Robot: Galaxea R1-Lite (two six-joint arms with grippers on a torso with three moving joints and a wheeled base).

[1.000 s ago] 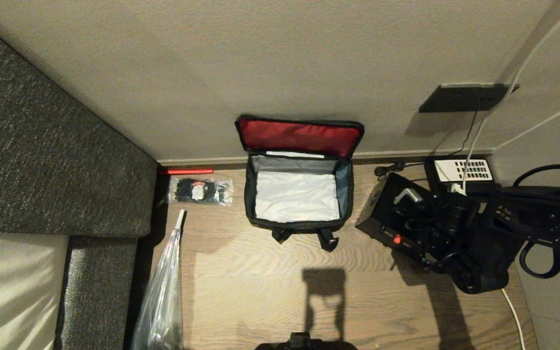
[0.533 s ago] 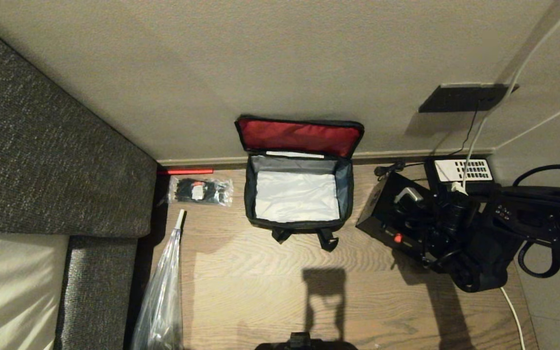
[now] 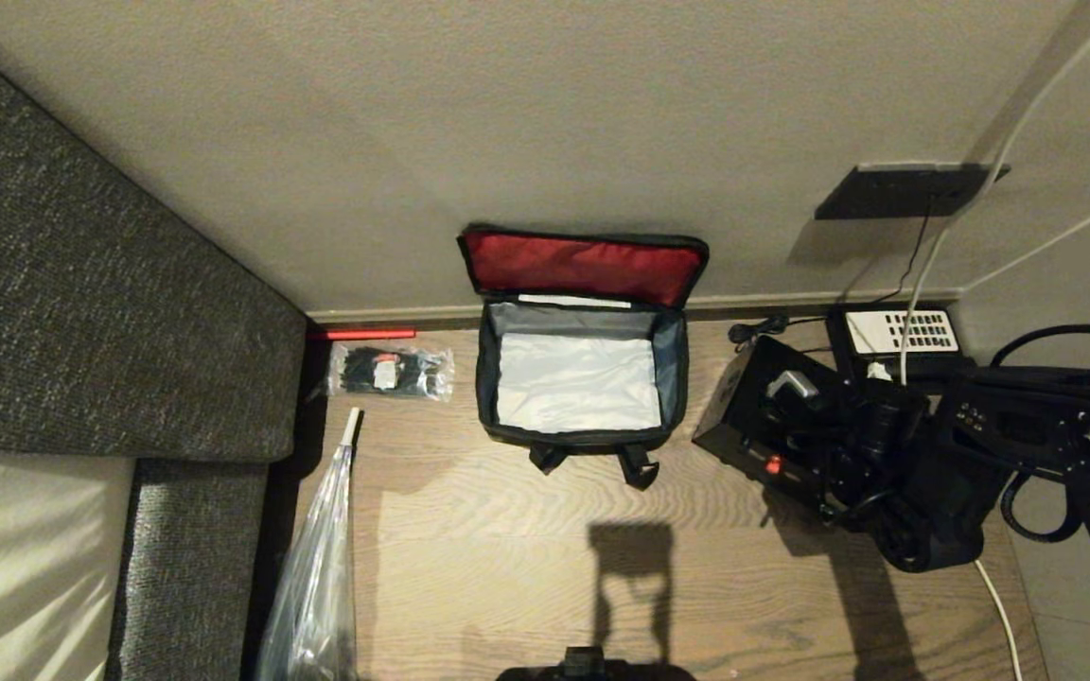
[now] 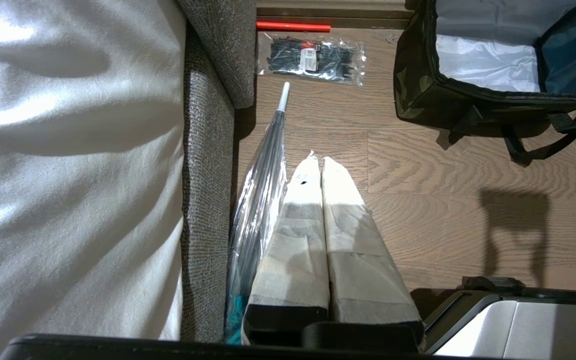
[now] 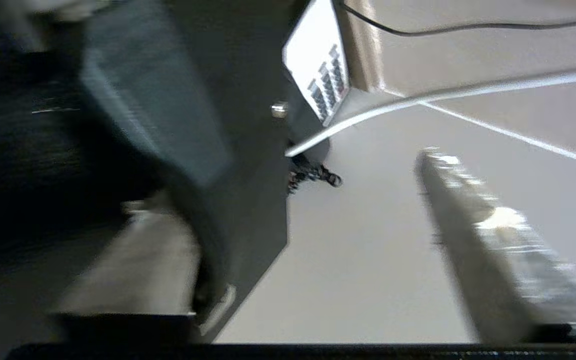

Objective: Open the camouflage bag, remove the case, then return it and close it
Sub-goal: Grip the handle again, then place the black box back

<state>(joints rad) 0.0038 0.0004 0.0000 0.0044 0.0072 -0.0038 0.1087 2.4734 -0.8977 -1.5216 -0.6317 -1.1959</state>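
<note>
- The case (image 3: 772, 421), black and rigid, sat tilted on the floor just right of the open, empty camouflage bag (image 3: 580, 378).
- It looked stiff and weighty; its top handle (image 3: 791, 385) seemed the best hold.
- The right gripper (image 3: 848, 445) was at the case, fingers apart, grip unclear.
- The left gripper (image 4: 322, 170) was closed, parked.
- No legible writing.

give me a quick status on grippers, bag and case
Right gripper open at the case, nothing held; left gripper shut, parked. Camouflage bag open, empty, against the wall. Telephone and cables crowd the case.
</note>
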